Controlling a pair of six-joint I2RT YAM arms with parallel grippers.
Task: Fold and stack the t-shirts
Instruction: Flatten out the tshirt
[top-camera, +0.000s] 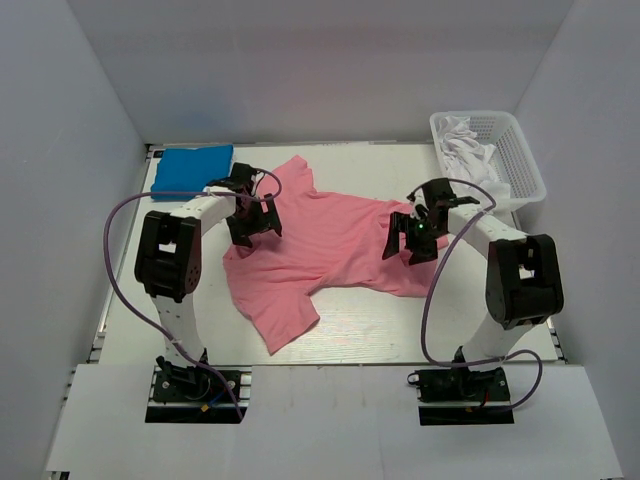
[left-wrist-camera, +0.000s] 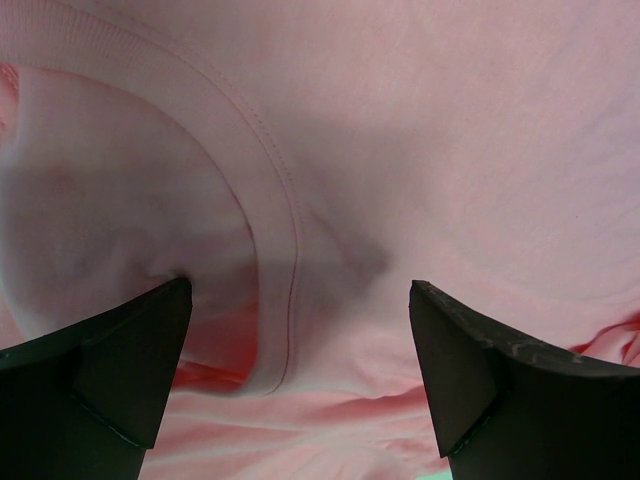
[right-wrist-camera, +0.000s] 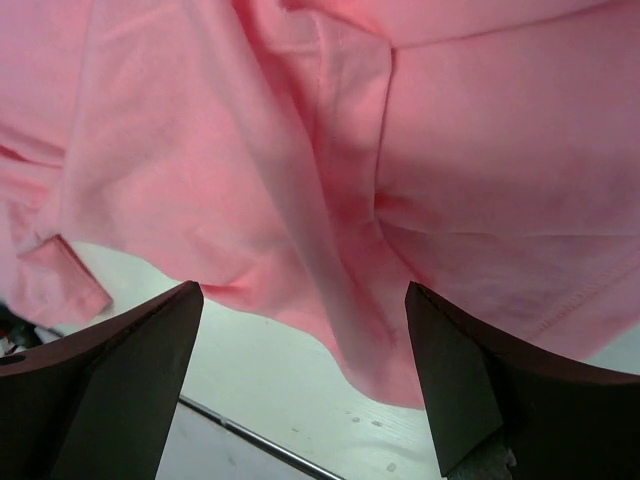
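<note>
The salmon-pink t-shirt (top-camera: 330, 240) lies spread on the table (top-camera: 400, 330) at mid-frame, its long axis running left to right. Its neckband is directly under the left arm's (top-camera: 215, 215) jaws, its hem end under the right arm's (top-camera: 480, 235). Both pairs of jaws stand apart, empty. The folded blue t-shirt (top-camera: 192, 167) sits upper left. No writing is readable.

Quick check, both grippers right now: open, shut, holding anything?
Left gripper: open, holding nothing, above the pink t-shirt at its neckband.
Right gripper: open, holding nothing, above the same shirt's edge.
</note>
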